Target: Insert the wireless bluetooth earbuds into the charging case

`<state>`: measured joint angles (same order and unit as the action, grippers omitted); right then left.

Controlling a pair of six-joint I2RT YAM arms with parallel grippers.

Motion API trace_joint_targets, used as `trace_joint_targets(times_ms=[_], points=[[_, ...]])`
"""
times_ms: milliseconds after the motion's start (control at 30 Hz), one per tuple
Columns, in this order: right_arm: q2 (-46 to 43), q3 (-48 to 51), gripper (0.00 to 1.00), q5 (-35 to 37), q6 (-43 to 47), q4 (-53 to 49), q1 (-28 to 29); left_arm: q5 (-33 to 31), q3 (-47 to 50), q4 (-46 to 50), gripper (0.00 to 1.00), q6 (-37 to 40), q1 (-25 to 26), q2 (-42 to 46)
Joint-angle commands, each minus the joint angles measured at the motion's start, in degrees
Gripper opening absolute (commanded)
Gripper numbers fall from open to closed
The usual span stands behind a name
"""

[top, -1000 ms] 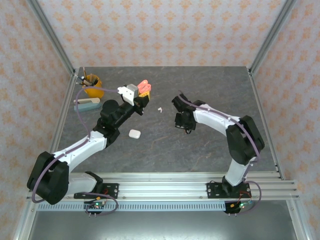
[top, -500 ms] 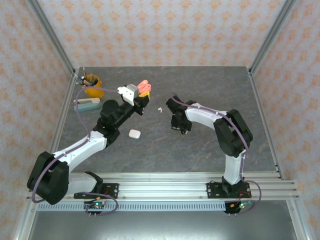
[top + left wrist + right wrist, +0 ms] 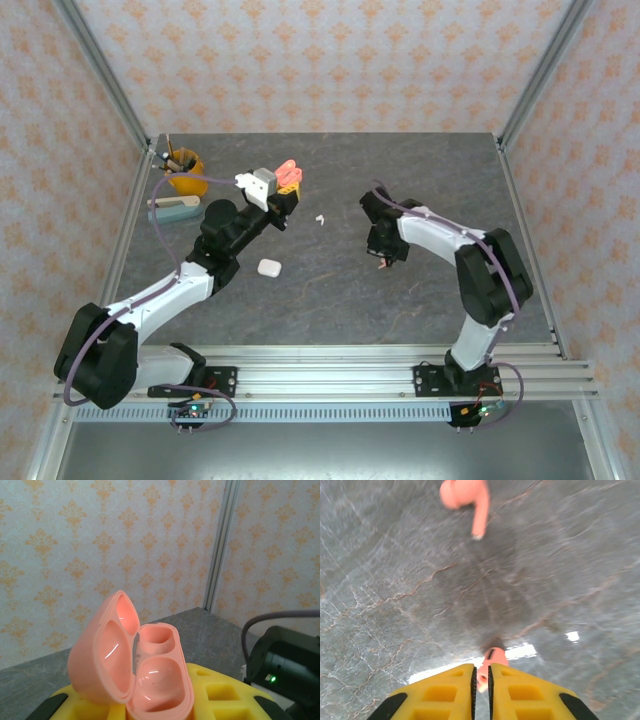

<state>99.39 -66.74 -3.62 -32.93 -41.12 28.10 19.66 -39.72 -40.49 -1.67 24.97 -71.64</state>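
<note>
Right wrist view: the right claw [image 3: 481, 672] has its yellow fingers [image 3: 440, 692] drawn nearly together, clamped on a salmon earbud [image 3: 490, 659] that pokes out past the tips, close over the grey desk [image 3: 560, 580]; ahead of it a second salmon earbud [image 3: 465, 497] lies on the desk, its stem pointing back toward the claw, well apart from the held one. Left wrist view: the left claw [image 3: 150, 706] is closed on the salmon charging case [image 3: 150, 680], which sits between its yellow pads [image 3: 220, 692]; the lid is hinged open to the left and the two wells show. From the top external view, a white earbud [image 3: 319, 218] lies on the desk between the two claws; a white case [image 3: 268, 267] lies beside the left arm.
</note>
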Motion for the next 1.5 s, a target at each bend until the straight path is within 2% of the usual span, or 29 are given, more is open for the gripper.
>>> trace_joint_targets(times_ms=[0, 167, 300, 567, 833, 1467], points=[[-4.4, 1.5, 0.17, 3.7, 1.6, -3.7, -1.5, 0.9, -1.1, -2.0, 0.0, -0.7, -0.4, 0.8], [-8.0, 4.2, 0.19, 2.8, 1.4, -3.9, -2.8, 1.0, -1.3, -1.7, 0.0, -0.6, -0.4, 1.1], [-7.6, 4.8, 0.43, -0.6, -1.5, -3.3, -2.8, 1.2, -1.6, -1.8, 0.0, -0.9, -0.4, 0.8], [-5.0, 3.8, 0.52, -0.2, -15.3, -4.3, -1.7, 1.7, -1.8, -1.9, 0.0, -1.3, -0.4, 0.7], [-1.0, 1.4, 0.54, 0.6, -20.8, -4.1, -0.6, 1.7, -1.5, -2.5, 0.0, -1.4, -0.4, 0.4], [4.1, -1.1, 0.51, 0.3, -21.2, -3.2, -0.5, 1.8, -0.8, -3.7, 0.0, -1.7, -0.4, -0.2]])
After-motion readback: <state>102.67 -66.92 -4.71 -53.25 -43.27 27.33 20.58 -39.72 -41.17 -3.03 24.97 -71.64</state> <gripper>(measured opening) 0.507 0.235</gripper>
